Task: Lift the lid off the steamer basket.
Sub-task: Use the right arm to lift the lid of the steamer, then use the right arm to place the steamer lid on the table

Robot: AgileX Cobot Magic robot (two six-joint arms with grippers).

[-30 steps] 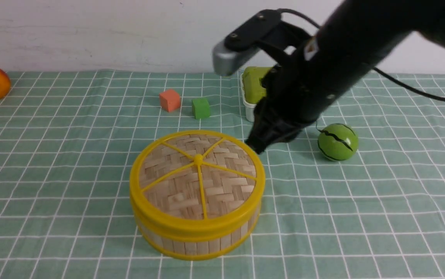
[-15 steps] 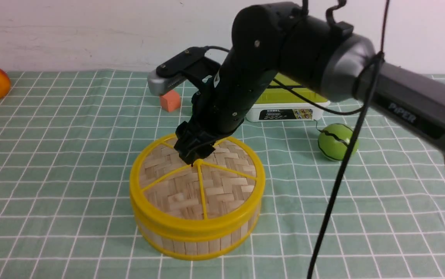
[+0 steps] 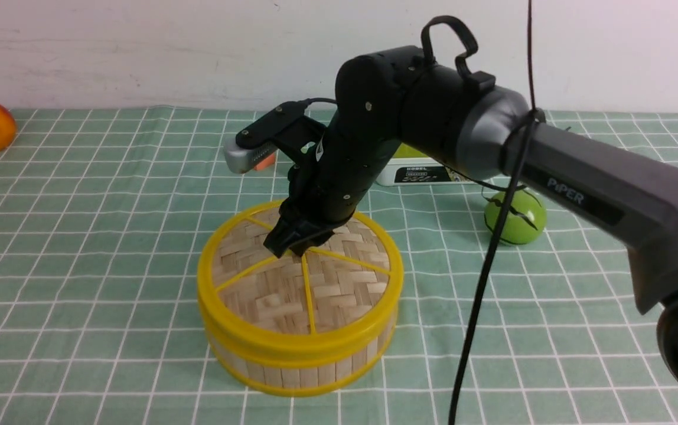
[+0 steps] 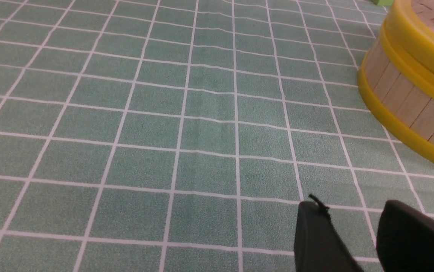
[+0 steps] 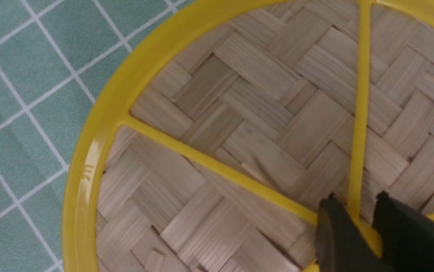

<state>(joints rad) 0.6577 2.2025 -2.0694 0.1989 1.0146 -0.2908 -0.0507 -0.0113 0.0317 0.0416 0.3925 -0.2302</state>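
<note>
Bamboo weave is filling my right wrist feed, so I am sitting right over the lid [image 3: 300, 283]. It is lying flat and fully seated on the basket [image 3: 292, 366], which is standing on the checked cloth [image 4: 126, 113] in the middle of the front view.

I am working the grasp step. The right gripper [image 3: 284, 245] is pointing down at the hub where the spokes are meeting, and its two fingers are straddling the knob [image 5: 366, 230]. They are standing nearly together, with only the yellow knob between them, and as far as I am seeing they are touching it on both sides. I am reading that as a pinch on the knob, though I am not able to judge how firm it is. No gap is showing between the lid's rim and the basket's, so nothing is lifting yet.

The left gripper [image 4: 353, 211] is hanging low over the cloth beside the basket, fingers a little apart and holding nothing.

Next I am planning a straight upward pull, keeping the lid level so its rim is not catching. The knob is small and smooth, so I am expecting it could slip. If the basket is rising with the lid, I am thinking of bracing its wall with the left gripper.
</note>
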